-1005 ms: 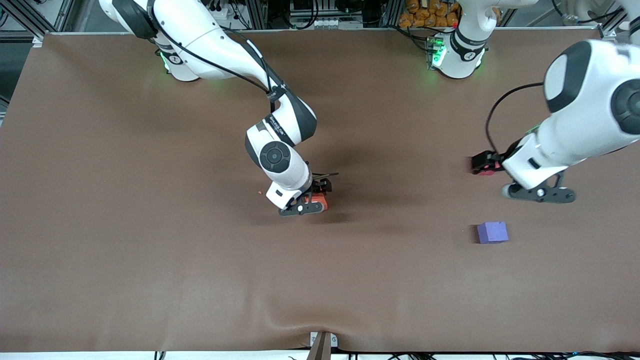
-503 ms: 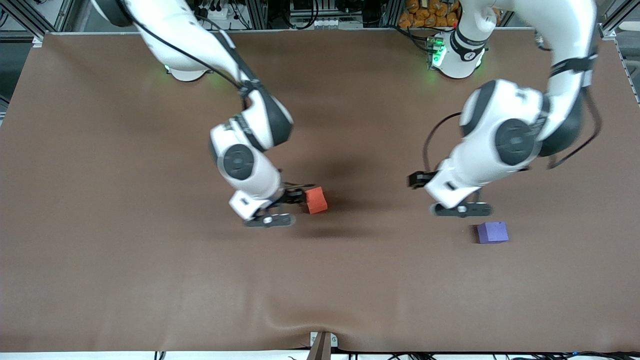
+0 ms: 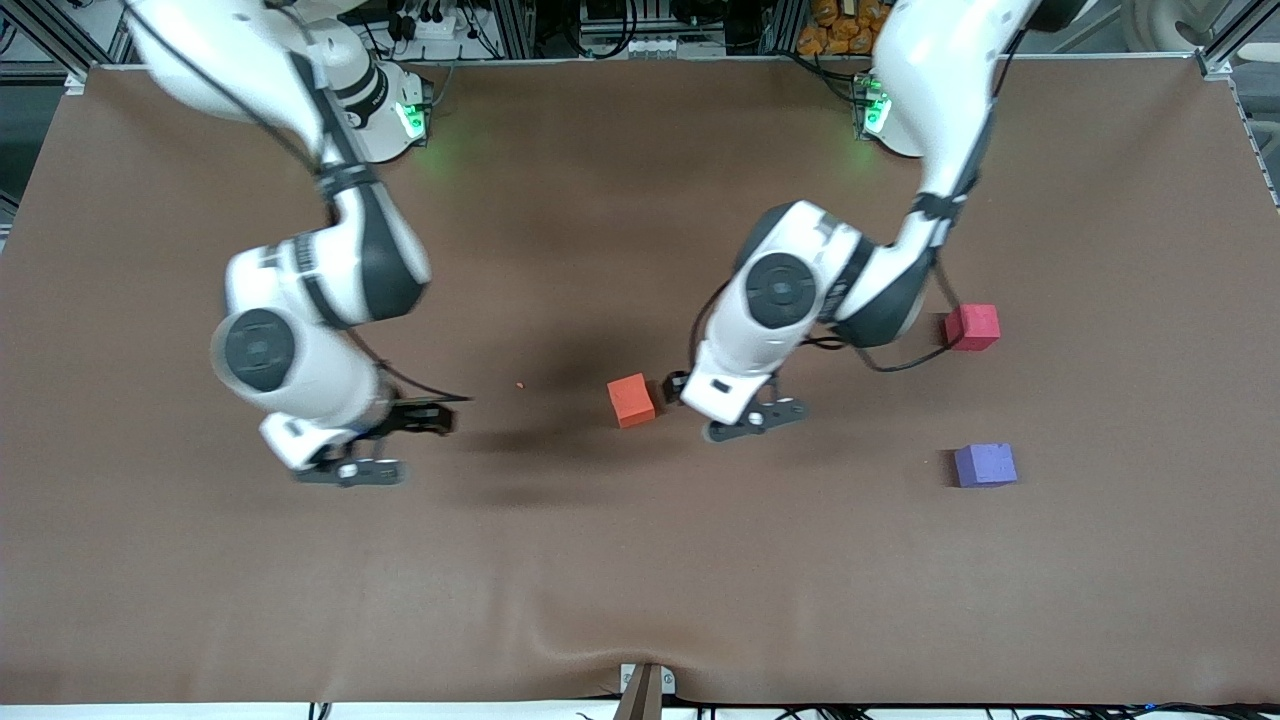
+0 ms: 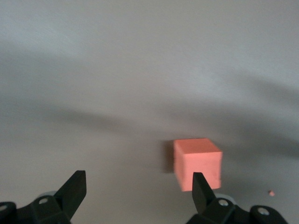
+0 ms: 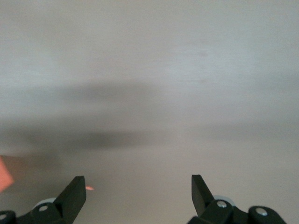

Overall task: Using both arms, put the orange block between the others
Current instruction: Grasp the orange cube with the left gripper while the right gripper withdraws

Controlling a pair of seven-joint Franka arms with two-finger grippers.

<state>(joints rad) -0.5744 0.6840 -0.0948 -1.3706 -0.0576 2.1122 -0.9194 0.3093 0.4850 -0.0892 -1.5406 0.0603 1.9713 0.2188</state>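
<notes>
Both claws open, orange block [image 3: 630, 400] free.

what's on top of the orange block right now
Nothing rests on the orange block; its top face is bare. The left gripper hangs open beside it, not over it. Its underside, against the table, is hidden.

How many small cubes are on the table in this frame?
3. The orange block sits mid-table beside the left gripper. The pinkish-red cube and the purple cube lie toward the left arm's end, purple nearer the camera. None appears hidden.
</notes>
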